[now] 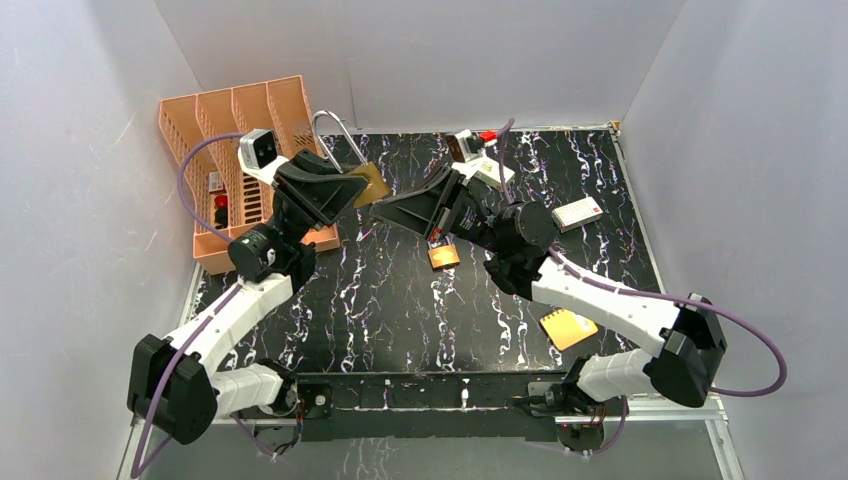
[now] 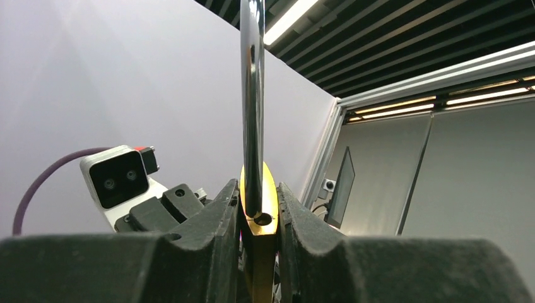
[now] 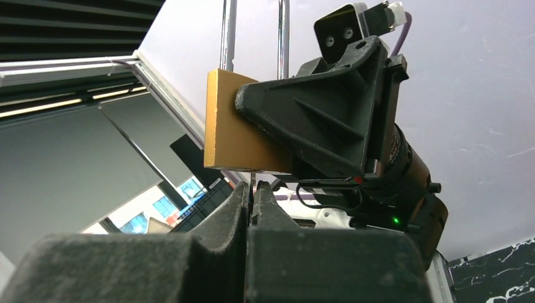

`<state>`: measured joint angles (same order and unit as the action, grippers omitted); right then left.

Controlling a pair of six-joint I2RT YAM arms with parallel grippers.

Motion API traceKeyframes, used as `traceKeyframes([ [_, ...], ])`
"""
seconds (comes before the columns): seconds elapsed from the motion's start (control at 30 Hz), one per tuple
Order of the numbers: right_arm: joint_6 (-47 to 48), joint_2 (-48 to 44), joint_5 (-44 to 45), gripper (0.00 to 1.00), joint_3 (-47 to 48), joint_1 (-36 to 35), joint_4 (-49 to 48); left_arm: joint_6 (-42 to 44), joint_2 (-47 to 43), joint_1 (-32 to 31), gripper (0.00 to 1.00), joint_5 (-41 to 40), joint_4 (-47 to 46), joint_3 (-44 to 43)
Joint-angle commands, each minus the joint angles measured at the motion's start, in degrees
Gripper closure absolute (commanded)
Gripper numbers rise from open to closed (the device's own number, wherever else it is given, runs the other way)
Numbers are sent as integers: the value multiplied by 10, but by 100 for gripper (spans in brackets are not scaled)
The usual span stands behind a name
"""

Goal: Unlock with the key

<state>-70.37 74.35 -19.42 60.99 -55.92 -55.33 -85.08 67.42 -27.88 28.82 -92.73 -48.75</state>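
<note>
Above table [image 1: 400, 300], left gripper [image 2: 257, 189] clamped on padlock [image 3: 232, 126], right gripper [image 3: 252, 188] pinching key [image 3: 252, 178] (barely visible)

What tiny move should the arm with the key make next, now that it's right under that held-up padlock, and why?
Probably open the right gripper slightly to let go of the key. The left gripper clamps the padlock's body, and the key sits in its bottom edge; the shackle's end is already out of its hole, so the lock is open.
</note>
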Motion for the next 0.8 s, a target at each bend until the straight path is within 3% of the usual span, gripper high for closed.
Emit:
traceKeyframes([
  [0.0,-42,-10,-73,100,51,-23,-137,6,19,-8,100,48,-92,-16],
  [0.07,-3,-22,-95,100,64,-23,-70,13,9,-8,100,46,-74,-15],
  [0.1,21,-33,-106,91,69,-23,-24,24,-1,-7,100,47,-50,-12],
  [0.17,94,-59,-118,61,85,-23,107,69,-27,-7,100,52,24,-5],
  [0.37,263,-136,-74,18,114,-23,413,154,-109,-5,100,51,165,9],
  [0.53,385,-146,-27,7,207,-22,637,207,-152,-4,100,92,281,0],
  [0.67,481,-119,59,6,310,-23,776,315,-190,-4,100,135,484,-26],
  [0.77,528,-78,105,6,378,-23,824,369,-209,-5,100,153,585,-33],
])
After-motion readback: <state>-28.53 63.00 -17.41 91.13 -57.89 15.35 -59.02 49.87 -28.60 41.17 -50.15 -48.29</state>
